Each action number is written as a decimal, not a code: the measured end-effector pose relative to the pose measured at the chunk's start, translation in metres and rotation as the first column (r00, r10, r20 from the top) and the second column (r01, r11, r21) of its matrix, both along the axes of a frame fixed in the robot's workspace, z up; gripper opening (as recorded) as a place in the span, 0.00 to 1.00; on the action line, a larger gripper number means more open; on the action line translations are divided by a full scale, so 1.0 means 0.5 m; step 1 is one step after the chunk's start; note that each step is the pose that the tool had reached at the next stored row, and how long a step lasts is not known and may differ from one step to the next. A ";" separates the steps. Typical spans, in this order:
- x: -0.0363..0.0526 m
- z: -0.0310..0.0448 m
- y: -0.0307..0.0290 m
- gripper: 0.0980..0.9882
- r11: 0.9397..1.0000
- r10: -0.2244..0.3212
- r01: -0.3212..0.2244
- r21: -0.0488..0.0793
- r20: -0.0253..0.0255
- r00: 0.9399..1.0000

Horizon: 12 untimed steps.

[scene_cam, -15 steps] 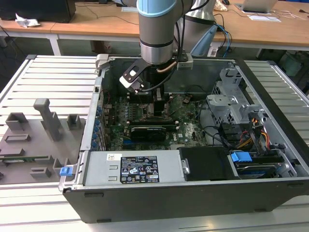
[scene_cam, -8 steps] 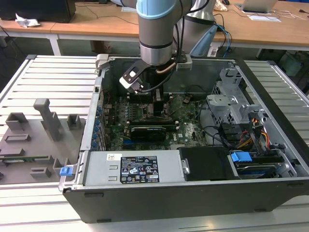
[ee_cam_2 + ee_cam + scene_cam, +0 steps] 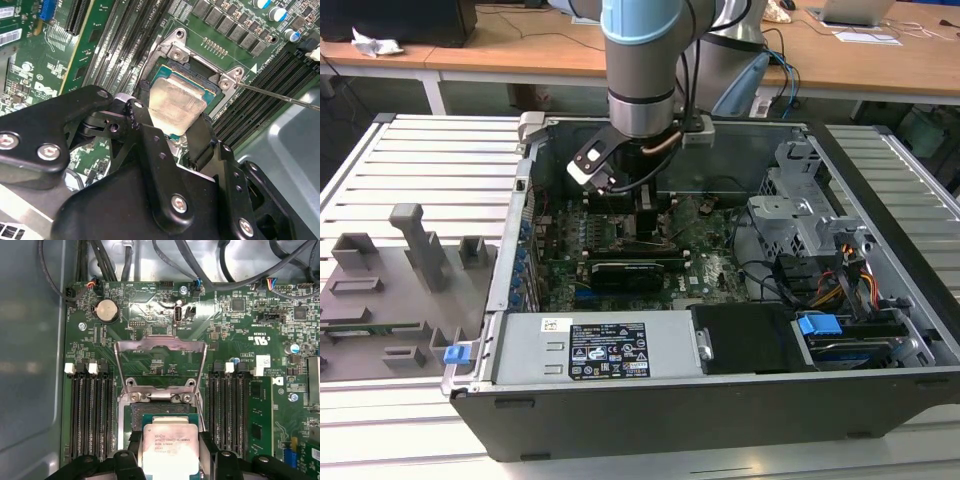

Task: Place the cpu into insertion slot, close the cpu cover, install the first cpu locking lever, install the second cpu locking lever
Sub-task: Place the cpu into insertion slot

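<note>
Silver metal faces up on the cpu (image 3: 169, 447), a small square chip with a green rim under the lid. Black fingers (image 3: 207, 446) of the gripper (image 3: 170, 450) are clenched on two opposite edges of it, one on each side. The chip sits over the insertion slot (image 3: 150, 412); whether it rests in it I cannot tell. The cpu cover (image 3: 160, 343) lies swung open beyond the slot. In the exterior view the gripper (image 3: 642, 215) stands at ten o'clock from the computer case's (image 3: 720, 400) middle.
</note>
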<state>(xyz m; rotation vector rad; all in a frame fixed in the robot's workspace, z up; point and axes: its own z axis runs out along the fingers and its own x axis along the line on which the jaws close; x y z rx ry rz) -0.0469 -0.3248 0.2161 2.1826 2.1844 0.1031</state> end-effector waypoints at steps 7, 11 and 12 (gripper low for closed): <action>0.000 -0.008 0.009 0.49 1.000 -0.007 0.007 0.000 0.000 1.000; 0.000 -0.017 0.010 0.49 1.000 -0.011 0.011 0.000 0.000 1.000; 0.001 -0.018 0.010 0.49 1.000 -0.011 0.011 0.000 0.000 1.000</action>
